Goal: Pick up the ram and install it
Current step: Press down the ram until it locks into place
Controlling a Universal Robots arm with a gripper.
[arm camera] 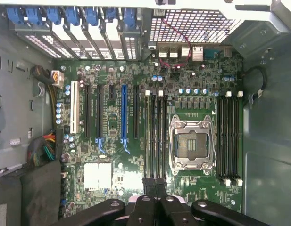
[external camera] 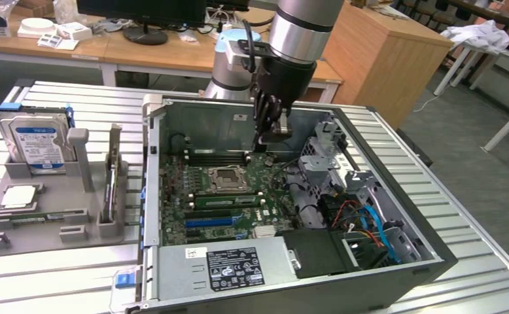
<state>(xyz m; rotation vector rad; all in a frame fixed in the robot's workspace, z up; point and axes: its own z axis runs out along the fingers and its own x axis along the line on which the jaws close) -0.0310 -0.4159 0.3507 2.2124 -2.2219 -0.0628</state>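
Green, long and thin, dotted with small dark chips: found the ram [external camera: 226, 199] lying along a memory slot of the green motherboard [external camera: 180, 190] inside the open grey metal computer case [external camera: 220, 127]. In the exterior view, placed it at six o'clock of the square silver processor socket [external camera: 224, 175], between that socket and the blue expansion slot [external camera: 207, 222].

Saw the black two-fingered hand [external camera: 269, 140] hanging from the silver-and-black robot arm [external camera: 303, 33] inside the case, at about two o'clock of the socket. Found its fingertips [arm camera: 148, 184] pressed together, with nothing visible between them. From the wrist view, found those closed fingertips over one end of the slot bank beside the socket. Found that they did not touch the ram.

Noted a second stick alike [external camera: 112, 173] standing on edge in the grey plastic holder [external camera: 84, 154] on the ribbed metal worktop [external camera: 477, 222], at nine o'clock of the case. Also found in that holder a silver hard drive with a blue label [external camera: 35, 140], upright at ten o'clock of the second stick. Found a square silver chip [external camera: 19, 196] lying flat at eight o'clock of it.
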